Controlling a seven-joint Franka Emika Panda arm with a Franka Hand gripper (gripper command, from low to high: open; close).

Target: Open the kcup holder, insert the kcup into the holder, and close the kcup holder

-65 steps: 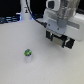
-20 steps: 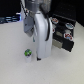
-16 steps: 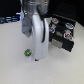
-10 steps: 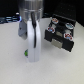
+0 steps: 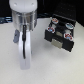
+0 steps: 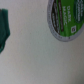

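The arm has swung from the frame's upper right down over the white bench (image 5: 10, 55), now hiding the kcup (image 6: 67, 20) outside while the wrist view shows it close below; hand spread undeterminable; the kcup holder (image 5: 61, 34) already stands open, so pickup looks imminent.

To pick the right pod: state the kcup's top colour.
Green with dark side patches and white rim on the kcup, clearest in the wrist view.

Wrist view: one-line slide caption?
Wrist camera close above the white table, the green-topped kcup at the frame edge, one jaw finger visible at the left.
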